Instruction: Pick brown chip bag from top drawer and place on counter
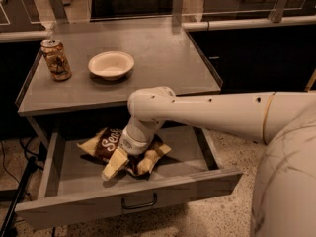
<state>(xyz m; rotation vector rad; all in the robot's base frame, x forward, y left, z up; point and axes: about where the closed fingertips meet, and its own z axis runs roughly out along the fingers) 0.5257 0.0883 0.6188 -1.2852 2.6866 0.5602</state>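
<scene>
Above the top drawer [197, 189], the grey counter [163, 53], wider than it. Drawer pulled out, curved handle at its front. Reaching into the drawer from its right, a white arm [212, 115]. At the drawer's middle, the gripper [131, 167], fingers [114, 164] spread apart astride the brown chip bag [104, 146]. Bag flat on the drawer floor, white script starting "Se", the rest hidden. Above the drawer's left half, a white bowl [111, 64] and a can [56, 59], label unreadable.

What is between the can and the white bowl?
Just bare counter between can and bowl, in the camera view. The gripper is down in the top drawer, at the brown chip bag.
</scene>
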